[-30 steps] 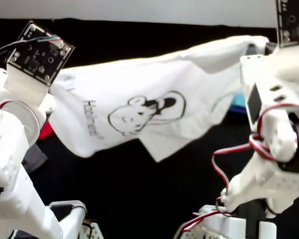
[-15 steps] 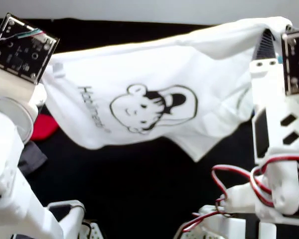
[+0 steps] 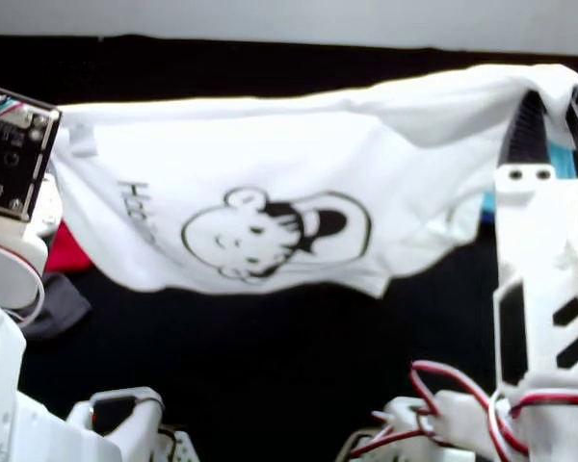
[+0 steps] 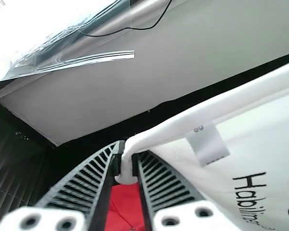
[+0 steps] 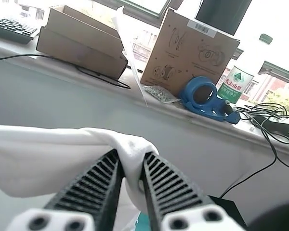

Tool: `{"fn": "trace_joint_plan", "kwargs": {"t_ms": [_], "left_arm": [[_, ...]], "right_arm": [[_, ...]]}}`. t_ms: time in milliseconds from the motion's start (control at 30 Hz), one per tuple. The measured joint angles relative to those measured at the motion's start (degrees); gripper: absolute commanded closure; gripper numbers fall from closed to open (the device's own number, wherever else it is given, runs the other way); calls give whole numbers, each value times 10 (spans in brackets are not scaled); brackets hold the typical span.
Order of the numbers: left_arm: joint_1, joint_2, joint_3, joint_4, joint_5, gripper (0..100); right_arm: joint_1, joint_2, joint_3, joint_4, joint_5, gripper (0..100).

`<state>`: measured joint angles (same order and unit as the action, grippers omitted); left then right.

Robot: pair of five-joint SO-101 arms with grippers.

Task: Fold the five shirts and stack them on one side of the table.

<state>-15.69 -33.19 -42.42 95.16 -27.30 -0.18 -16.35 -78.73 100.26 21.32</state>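
White shirt (image 3: 270,154), black cartoon face print, spread wide, hanging aloft

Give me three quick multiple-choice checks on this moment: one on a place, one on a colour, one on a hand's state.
1. Where is the white shirt?
A. folded flat on the table
B. spread between the left hand and the right hand
C. on a stack
2. What colour is the garment below the shirt's label corner?
A. red
B. green
C. yellow
3. The left hand is:
A. open
B. shut on the shirt's edge
C. shut on nothing
Answers: 1 B, each wrist view shows the shirt pinched; 2 A, red cloth lies under that corner; 3 B, it clamps a white fold.
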Motion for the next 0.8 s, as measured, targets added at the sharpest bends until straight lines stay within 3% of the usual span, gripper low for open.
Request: {"fn": "trace_joint_plan", "kwargs": {"t_ms": [333,600,800], "left_arm": [[-23,-27,63,58,0,991],[-25,-179,264,57,0,991],[-32,-319,294,11,0,991]], "right_arm": [[0,-91,0,0,0,992],[1,-143,-1,2,0,992],[1,-178,-5,2,-1,992]]}}
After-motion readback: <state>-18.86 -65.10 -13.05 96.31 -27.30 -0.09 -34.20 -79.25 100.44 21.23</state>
